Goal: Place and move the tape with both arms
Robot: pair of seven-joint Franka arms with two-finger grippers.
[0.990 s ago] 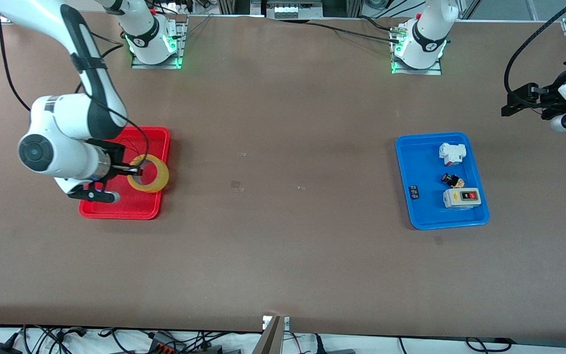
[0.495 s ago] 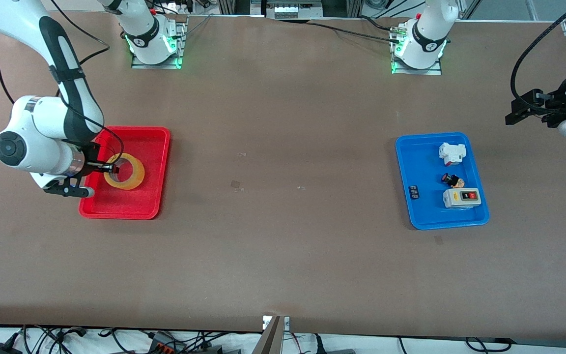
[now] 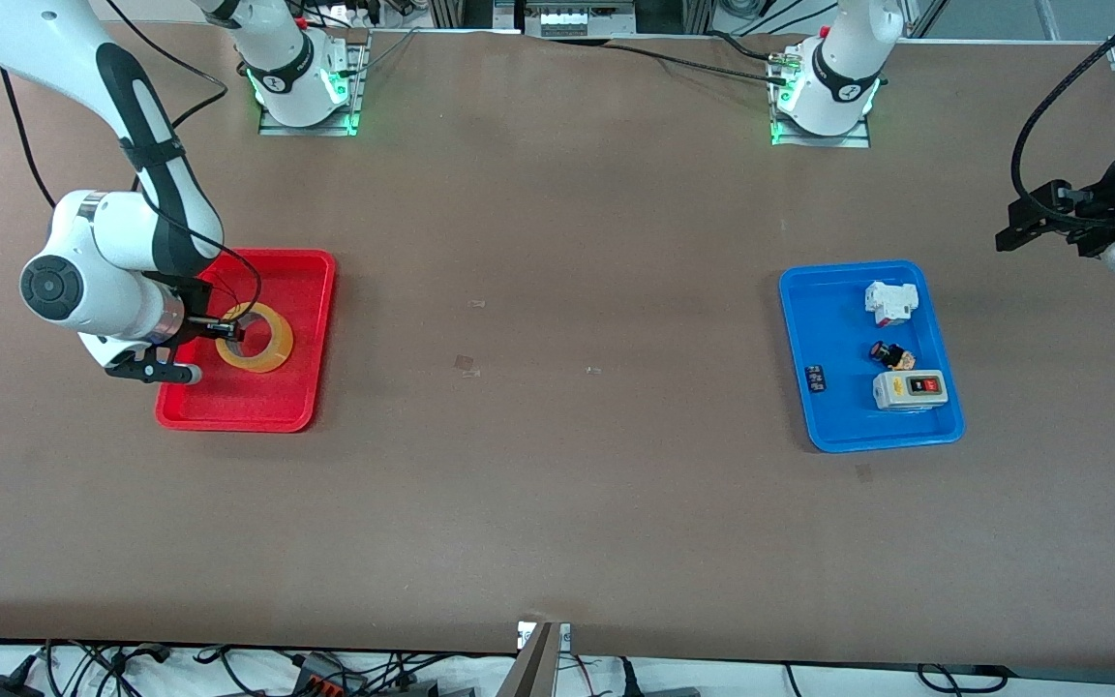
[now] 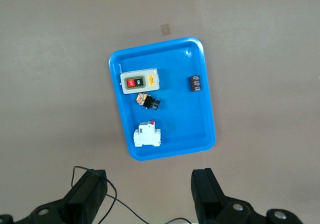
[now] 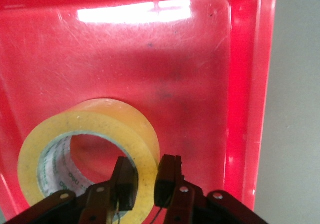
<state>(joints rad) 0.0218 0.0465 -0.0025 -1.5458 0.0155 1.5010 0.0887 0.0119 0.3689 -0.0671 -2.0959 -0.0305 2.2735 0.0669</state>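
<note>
The tape (image 3: 257, 339), a yellowish-tan ring, is in the red tray (image 3: 272, 411) at the right arm's end of the table. My right gripper (image 3: 228, 332) is shut on the tape's wall, with one finger inside the hollow core and one outside. In the right wrist view the fingers (image 5: 169, 179) pinch the tape (image 5: 115, 119) low over the red tray's floor (image 5: 165, 59). My left gripper (image 3: 1010, 227) is open and empty, held over bare table beside the blue tray (image 3: 833, 319). Its fingers (image 4: 205, 189) show wide apart in the left wrist view.
The blue tray (image 4: 175, 124) holds a white boxy part (image 3: 889, 301), a small black and tan part (image 3: 891, 355), a grey switch box (image 3: 910, 389) and a small black chip (image 3: 815, 378). The brown table between the two trays is bare.
My right gripper carried the tape toward the right arm's end of the red tray, then a little back, and lower. The left gripper shifted slightly and stays open.
</note>
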